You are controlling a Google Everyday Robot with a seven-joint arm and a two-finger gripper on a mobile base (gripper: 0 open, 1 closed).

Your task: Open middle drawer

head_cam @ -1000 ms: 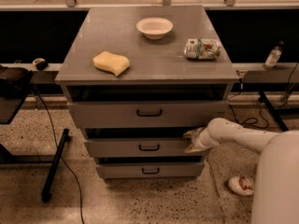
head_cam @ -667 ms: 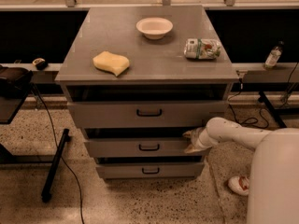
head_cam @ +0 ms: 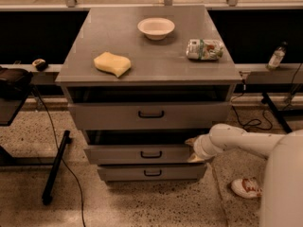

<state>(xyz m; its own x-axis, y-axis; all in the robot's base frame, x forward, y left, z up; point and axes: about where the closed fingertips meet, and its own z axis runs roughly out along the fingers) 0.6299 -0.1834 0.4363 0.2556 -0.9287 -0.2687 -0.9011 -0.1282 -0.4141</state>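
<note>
Middle drawer (head_cam: 118, 154) met at its right end by gripper (head_cam: 193, 150); clenched or released, cannot tell. Pale arm (head_cam: 246, 143) reaching in from the right. Dark loop handle (head_cam: 151, 154) at the front's centre, apart from the gripper. Above, wider top drawer (head_cam: 109, 116); below, narrower bottom drawer (head_cam: 123, 173). On cabinet top (head_cam: 142, 51): yellow sponge (head_cam: 112, 63), white bowl (head_cam: 155, 27), crumpled packet (head_cam: 204, 49).

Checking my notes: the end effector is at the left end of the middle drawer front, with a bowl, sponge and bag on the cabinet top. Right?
No: the camera view shows the end effector at the right end of the middle drawer front. The rest holds.
</note>
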